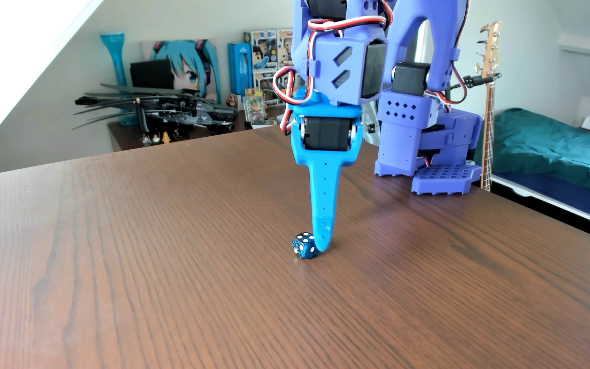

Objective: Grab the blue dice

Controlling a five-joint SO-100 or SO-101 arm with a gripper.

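The blue dice (303, 245) is a small marbled dark blue and teal cube with white pips, lying on the brown wooden table (180, 284) near its middle. My gripper (323, 244) hangs straight down from the purple arm (343, 64), and I see it edge-on. Only one light blue finger (323, 198) shows. Its tip rests at the table surface against the dice's right side and covers that edge a little. The other finger is hidden, so I cannot tell whether the jaws are open or shut.
The arm's purple base (428, 156) stands at the table's back right. Behind the table are a shelf with a black model aircraft (180, 110), boxed figures (265, 53) and a blue vase (116, 64). A bass guitar (488, 106) and a bed (552, 145) are on the right.
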